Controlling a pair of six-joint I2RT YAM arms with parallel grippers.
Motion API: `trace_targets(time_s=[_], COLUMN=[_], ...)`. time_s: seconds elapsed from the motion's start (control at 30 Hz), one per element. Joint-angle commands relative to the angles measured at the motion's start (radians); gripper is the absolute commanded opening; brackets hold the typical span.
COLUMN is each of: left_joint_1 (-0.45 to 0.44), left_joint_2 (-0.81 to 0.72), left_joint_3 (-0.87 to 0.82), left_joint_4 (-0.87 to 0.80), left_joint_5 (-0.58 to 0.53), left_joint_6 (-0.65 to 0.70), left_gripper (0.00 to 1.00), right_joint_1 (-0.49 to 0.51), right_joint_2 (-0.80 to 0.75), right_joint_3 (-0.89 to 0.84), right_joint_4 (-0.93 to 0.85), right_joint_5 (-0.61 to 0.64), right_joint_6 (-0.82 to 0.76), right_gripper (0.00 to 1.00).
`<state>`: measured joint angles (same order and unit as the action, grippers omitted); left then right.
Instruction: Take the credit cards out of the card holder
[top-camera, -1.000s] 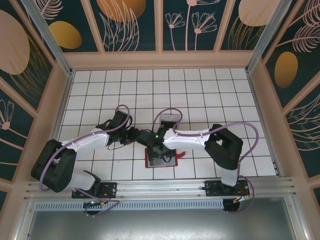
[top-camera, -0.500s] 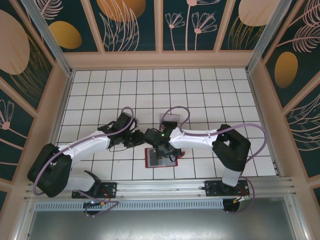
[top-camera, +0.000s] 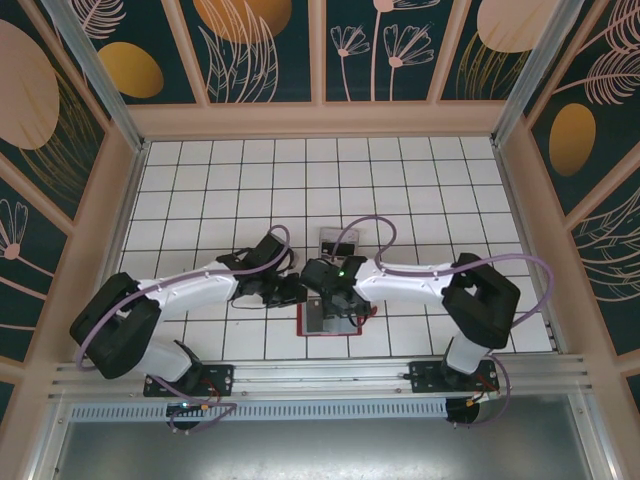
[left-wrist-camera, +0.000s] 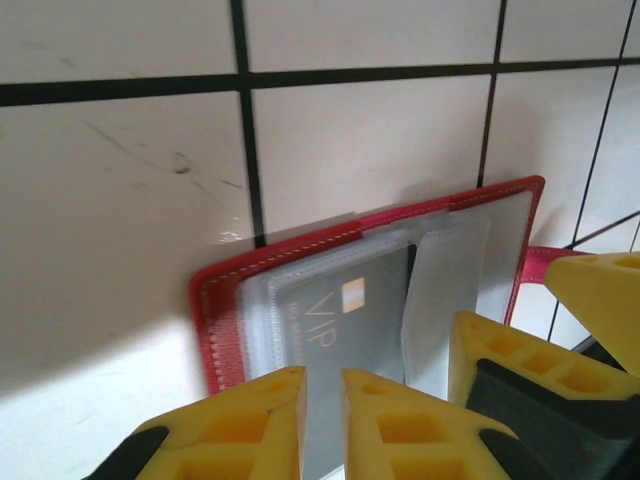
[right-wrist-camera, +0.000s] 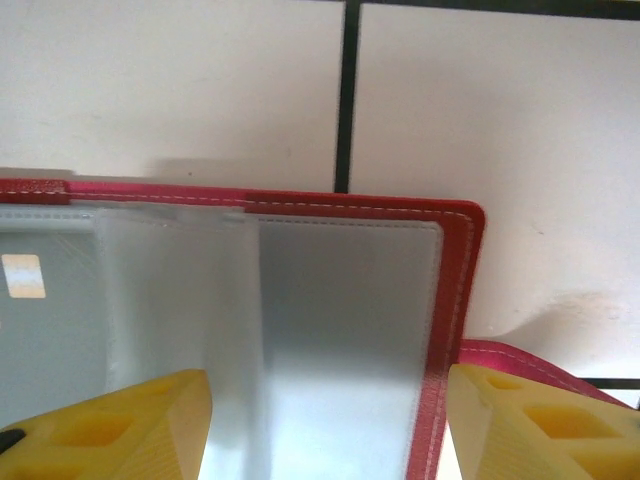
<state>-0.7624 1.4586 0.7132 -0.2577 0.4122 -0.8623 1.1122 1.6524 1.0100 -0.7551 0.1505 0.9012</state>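
Likely the credit card (left-wrist-camera: 335, 320) is thin, stiff & slick inside the soft card holder (left-wrist-camera: 215, 330) sleeve, so pinch its edge. Your left gripper (left-wrist-camera: 325, 395) fingers sit narrow w/ nothing held; right gripper (right-wrist-camera: 322, 390) is spread wide.

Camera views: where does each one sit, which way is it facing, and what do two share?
Top external: above and behind the bases, facing down at the table; both arms show, left hand and right hand at the card holder.
Left wrist: on the left arm, facing down past its own fingers at the VIP card.
Right wrist: on the right arm, facing down between its spread fingers at the clear pocket.
Shared: both wrist views show the card holder and its card.
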Motion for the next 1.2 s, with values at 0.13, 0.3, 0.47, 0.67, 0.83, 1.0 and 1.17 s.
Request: trace_targets(time_s=[0.13, 0.3, 0.47, 0.67, 0.83, 1.0, 1.17], left_joint_1=[-0.063, -0.089, -0.122, -0.14, -0.143, -0.155, -0.165], left_joint_2=[0.086, 0.127, 0.177, 0.213, 0.224, 0.25, 0.31], left_joint_3=[0.062, 0.082, 0.118, 0.162, 0.205, 0.254, 0.313], left_joint_4=[0.008, 0.016, 0.022, 0.028, 0.016, -0.007, -0.014], left_joint_5=[0.038, 0.046, 0.057, 0.057, 0.059, 0.064, 0.068], left_joint_6=[-0.013, -0.022, -0.024, -0.034, -0.031, -0.023, -0.021], left_gripper=[0.18, 0.18, 0.18, 0.18, 0.18, 0.19, 0.19], right_joint_1=[-0.02, -0.019, -0.026, -0.048, -0.09, -0.162, -0.237], right_joint_2=[-0.067, -0.081, -0.124, -0.186, -0.277, -0.401, -0.518], right_joint_3=[-0.066, -0.086, -0.1, -0.133, -0.152, -0.179, -0.194], right_joint_4=[0.053, 0.053, 0.045, 0.034, -0.008, -0.035, -0.003], right_joint_5=[-0.015, -0.014, -0.001, 0.006, 0.039, 0.053, 0.023], right_joint_6=[0.046, 0.053, 0.061, 0.064, 0.062, 0.042, -0.011], right_gripper=[0.63, 0.63, 0.63, 0.63, 0.63, 0.63, 0.63])
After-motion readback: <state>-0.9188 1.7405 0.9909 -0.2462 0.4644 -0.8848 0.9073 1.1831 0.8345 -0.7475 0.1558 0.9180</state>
